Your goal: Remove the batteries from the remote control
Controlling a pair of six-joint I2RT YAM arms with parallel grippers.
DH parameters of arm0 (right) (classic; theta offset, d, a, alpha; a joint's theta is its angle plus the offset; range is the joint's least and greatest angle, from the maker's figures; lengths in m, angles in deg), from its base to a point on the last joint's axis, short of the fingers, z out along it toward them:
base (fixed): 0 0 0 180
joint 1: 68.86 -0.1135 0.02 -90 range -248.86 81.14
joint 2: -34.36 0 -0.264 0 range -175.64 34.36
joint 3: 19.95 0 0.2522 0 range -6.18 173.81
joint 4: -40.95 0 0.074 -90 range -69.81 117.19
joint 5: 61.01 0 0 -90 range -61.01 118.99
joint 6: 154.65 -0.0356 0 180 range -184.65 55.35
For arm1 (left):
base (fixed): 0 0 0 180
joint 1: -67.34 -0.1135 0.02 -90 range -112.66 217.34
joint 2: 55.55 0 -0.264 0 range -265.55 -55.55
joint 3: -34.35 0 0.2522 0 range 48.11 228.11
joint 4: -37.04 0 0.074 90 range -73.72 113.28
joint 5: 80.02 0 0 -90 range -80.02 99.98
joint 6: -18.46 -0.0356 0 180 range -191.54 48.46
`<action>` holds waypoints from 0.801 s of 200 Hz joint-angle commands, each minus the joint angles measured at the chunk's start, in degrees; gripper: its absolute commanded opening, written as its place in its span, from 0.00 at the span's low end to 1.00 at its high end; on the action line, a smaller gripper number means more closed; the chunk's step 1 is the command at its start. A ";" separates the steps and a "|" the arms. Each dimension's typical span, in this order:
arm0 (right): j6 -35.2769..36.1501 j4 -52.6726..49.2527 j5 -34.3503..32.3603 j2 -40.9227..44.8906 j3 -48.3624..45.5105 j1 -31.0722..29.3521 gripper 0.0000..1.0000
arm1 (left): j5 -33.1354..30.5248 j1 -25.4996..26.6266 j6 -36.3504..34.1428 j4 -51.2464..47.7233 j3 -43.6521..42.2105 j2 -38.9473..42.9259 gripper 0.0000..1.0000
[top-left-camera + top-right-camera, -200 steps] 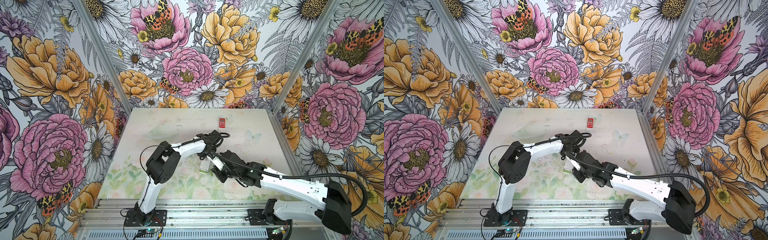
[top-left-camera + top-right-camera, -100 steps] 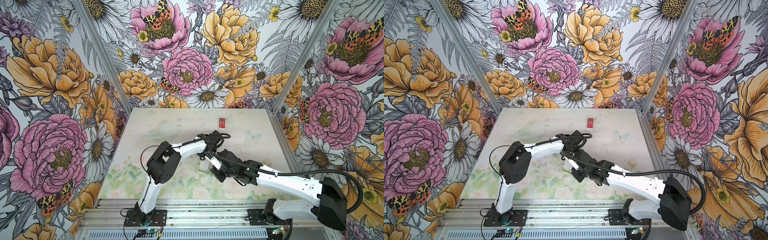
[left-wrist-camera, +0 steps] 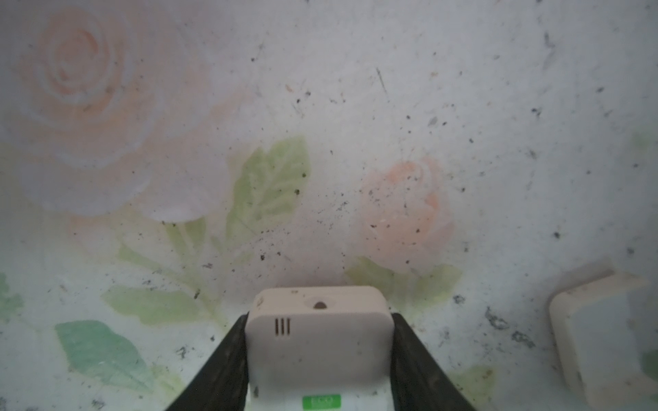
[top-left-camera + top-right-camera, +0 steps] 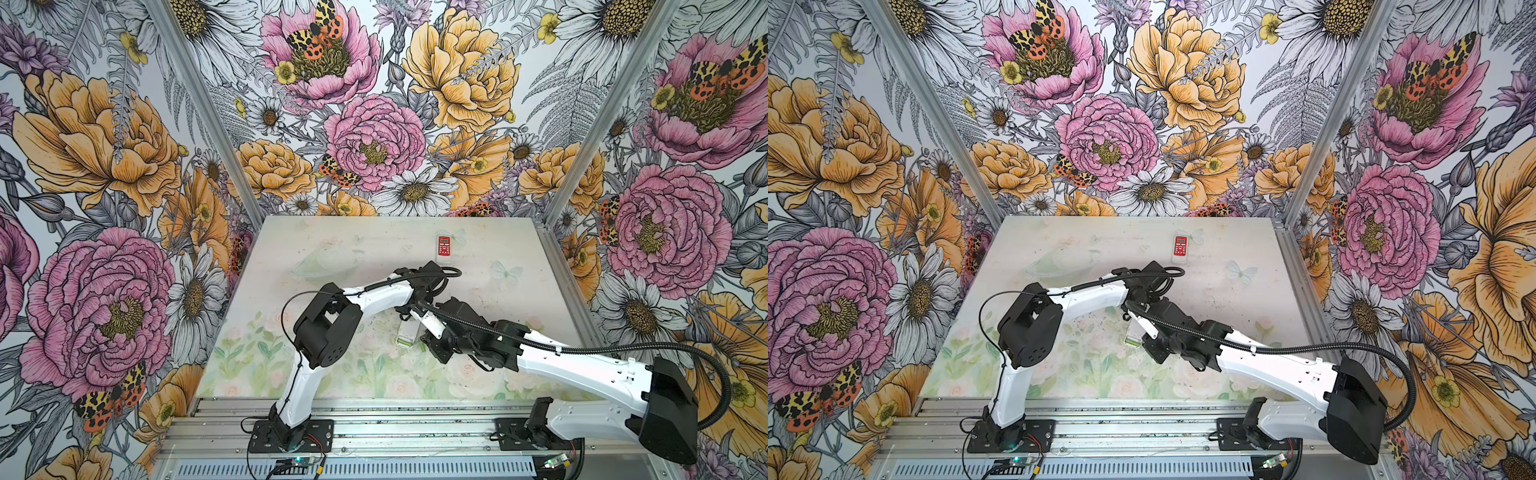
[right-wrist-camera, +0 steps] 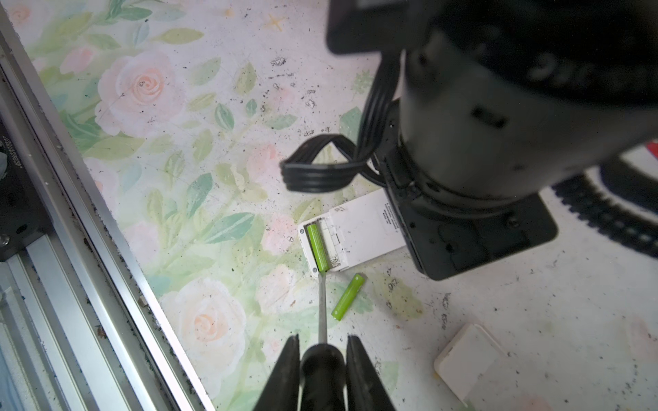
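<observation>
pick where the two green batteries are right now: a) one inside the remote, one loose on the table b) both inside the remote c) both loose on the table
A: in the right wrist view one green battery sits in the open compartment of the remote and the second green battery lies on the table beside it.

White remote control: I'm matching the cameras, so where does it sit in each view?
In both top views: white remote control mid-table, below the red remote.
Left wrist: remote clamped in the left end effector.
Right wrist: remote at the screwdriver tip, bay open, one battery inside.
Shared landmark: the rose-printed table.
</observation>
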 commanded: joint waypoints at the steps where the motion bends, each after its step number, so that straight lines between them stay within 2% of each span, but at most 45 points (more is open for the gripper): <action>1: 0.26 1.40 0.24 -0.86 1.87 0.20 0.00 | -1.49 0.53 -0.20 -0.06 1.82 -0.56 0.30; 160: 0.72 -2.17 -0.01 -1.15 2.27 0.39 0.00 | -3.40 0.66 -0.74 -0.78 2.95 -1.18 0.30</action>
